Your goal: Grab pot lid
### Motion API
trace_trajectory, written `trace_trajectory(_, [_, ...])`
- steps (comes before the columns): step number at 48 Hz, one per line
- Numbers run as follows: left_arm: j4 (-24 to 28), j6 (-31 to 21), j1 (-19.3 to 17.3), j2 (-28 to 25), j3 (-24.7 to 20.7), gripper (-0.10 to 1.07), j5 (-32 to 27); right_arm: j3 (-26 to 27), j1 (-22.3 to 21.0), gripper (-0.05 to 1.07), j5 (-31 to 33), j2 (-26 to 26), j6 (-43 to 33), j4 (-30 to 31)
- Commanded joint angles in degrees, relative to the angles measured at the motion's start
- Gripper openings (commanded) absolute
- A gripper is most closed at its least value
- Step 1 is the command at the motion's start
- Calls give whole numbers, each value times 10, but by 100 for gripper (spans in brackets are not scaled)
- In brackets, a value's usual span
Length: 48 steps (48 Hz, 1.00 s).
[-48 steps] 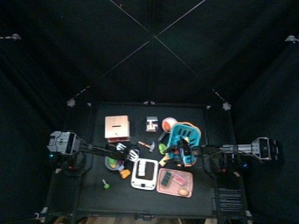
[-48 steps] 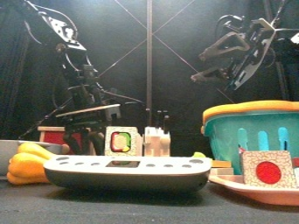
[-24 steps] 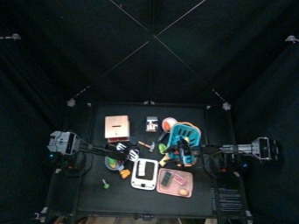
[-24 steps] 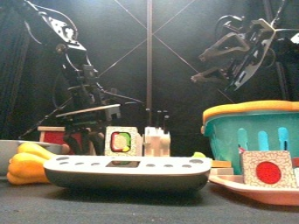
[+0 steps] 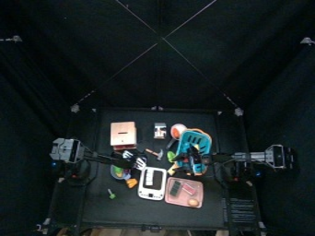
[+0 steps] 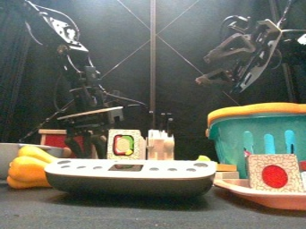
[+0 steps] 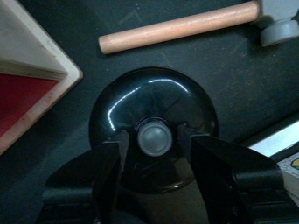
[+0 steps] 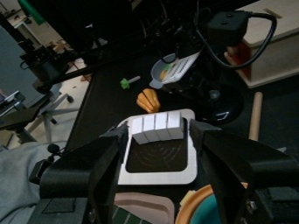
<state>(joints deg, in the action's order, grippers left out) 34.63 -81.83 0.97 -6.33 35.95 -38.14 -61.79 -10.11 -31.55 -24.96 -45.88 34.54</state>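
Observation:
The pot lid (image 7: pixel 128 101) is black, round and glossy, with a grey knob (image 7: pixel 153 137) at its middle. It lies flat on the table and shows in both wrist views. My left gripper (image 7: pixel 155 133) is right above it, open, with one jaw on each side of the knob and a small gap to it. In the top view the left gripper (image 5: pixel 127 158) is low over the table's left middle. My right gripper (image 8: pixel 160 136) is open and empty, held high over the teal basket (image 5: pixel 191 143).
A wooden-handled hammer (image 7: pixel 176 26) lies just beyond the lid. A wooden box with a red front (image 7: pixel 30 70) is beside it. A white toy cooktop, a yellow toy (image 6: pixel 30 165) and a pink tray (image 5: pixel 187 192) stand at the front.

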Motion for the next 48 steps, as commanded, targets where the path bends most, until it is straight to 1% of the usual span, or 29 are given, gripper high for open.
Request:
trace_trajectory(1, [1, 0, -2, 10, -11, 86, 2, 4, -1, 91, -2, -4, 0, -2])
trace_trajectory(7, [0, 0, -2, 10, -11, 83, 1, 4, -1, 91, -3, -4, -1, -2])
trace_trajectory(10, [0, 0, -2, 10, -11, 79, 2, 4, -1, 91, -2, -4, 0, -2])
trace_trajectory(21, [0, 0, -4, 10, -12, 55, 0, 4, -1, 91, -2, -4, -1, -2])
trace_trajectory(26, [-2, 0, -5, 11, -13, 49, 0, 4, -1, 91, -2, -4, 0, -2])
trace_trajectory(40, [-9, 1, -4, 19, -28, 49, -7, 4, -1, 91, -2, -4, -1, -2])
trace_trajectory(48, [-9, 1, -4, 20, -26, 49, -14, 4, -1, 91, -2, -4, -1, -2])
